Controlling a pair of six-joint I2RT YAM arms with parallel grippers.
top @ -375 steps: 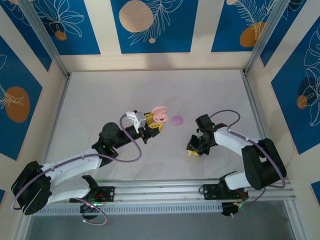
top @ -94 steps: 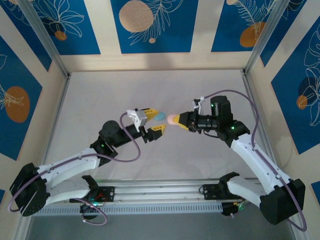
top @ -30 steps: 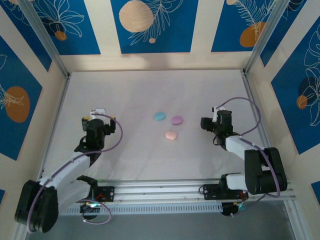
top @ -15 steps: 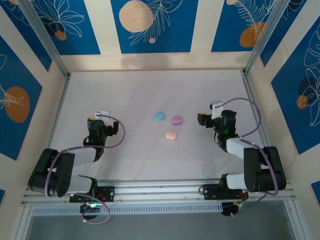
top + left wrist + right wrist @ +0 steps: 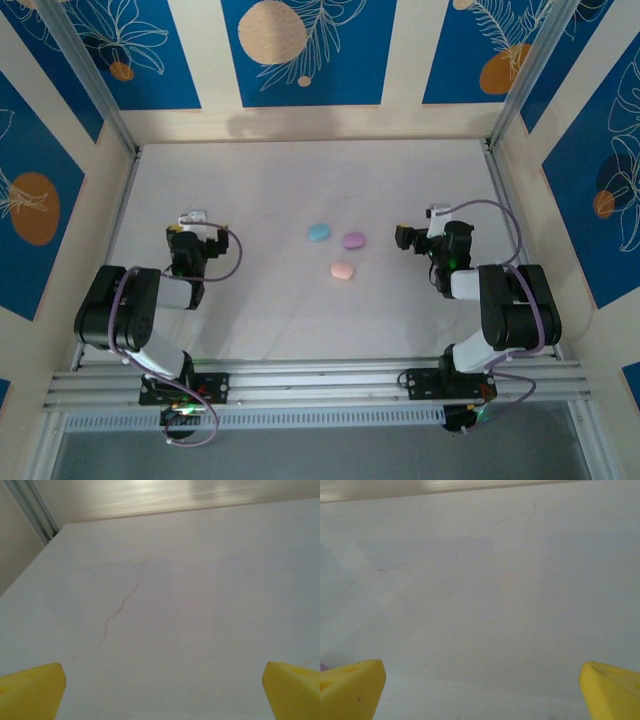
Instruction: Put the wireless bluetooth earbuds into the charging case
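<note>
While the left tool (image 5: 162, 690) and right tool (image 5: 482, 687) both gape empty, a shut blue case (image 5: 319, 232), lilac case (image 5: 353, 240) and pink case (image 5: 342, 270) lie between them, well apart from either; bare, hairline-cracked tabletop (image 5: 300, 180) lies before each tool.

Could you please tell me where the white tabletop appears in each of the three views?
Top external: the white tabletop spans the middle, between the patterned walls.
Left wrist: it stretches from the open left gripper to the far wall.
Right wrist: it stretches beyond the open right gripper.
Shared landmark: its far edge meeting the wall.
</note>
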